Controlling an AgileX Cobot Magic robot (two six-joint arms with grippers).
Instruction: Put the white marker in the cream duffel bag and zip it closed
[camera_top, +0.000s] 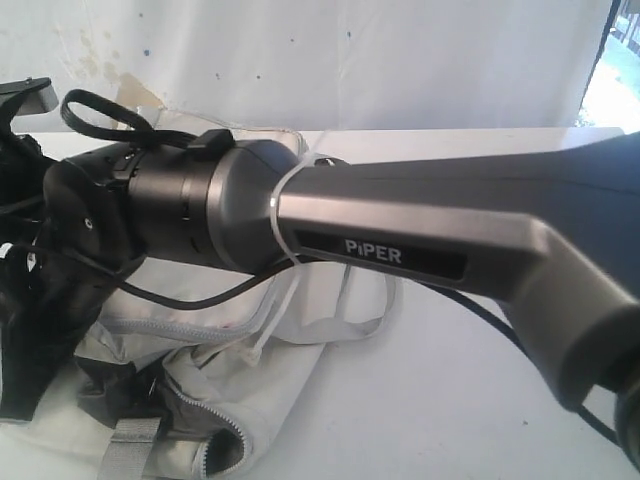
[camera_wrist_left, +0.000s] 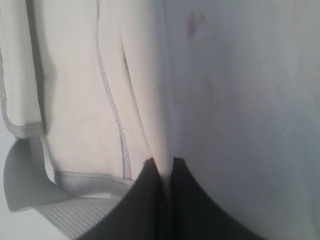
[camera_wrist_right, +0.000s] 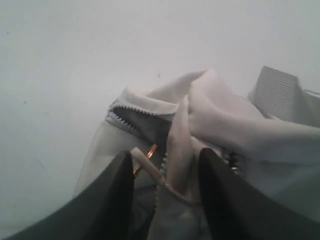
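At the open mouth of the cream duffel bag (camera_wrist_right: 225, 125), the right gripper (camera_wrist_right: 165, 162) stands released, its two dark fingers (camera_wrist_right: 122, 172) apart on either side of an upright fold of the bag's cream fabric. The fold does not fill the gap and neither finger presses on it. The zipper's pull tab shows as a short pale strip lying across the zipper teeth, just beside one of those fingers and not held by them. A small copper-coloured glint (camera_wrist_right: 145, 157) sits against the pull tab; what it is cannot be told. A line of grey zipper teeth (camera_wrist_right: 127, 111) edges the bag's mouth beyond the pull tab, unclosed.

Against the bag's outer side, the left gripper (camera_wrist_left: 164, 161) is clenched. Its black tips nearly meet, and a ridge of the bag's cloth runs straight into the slit between them, so it appears to pinch that fold. A light grey webbing strap (camera_wrist_left: 30, 185) loops off the bag near this grip.

From the exterior view, the right arm (camera_top: 430, 220) reaches across above the bag, which lies slumped on the white table (camera_top: 450, 400) with its zipper gaping.
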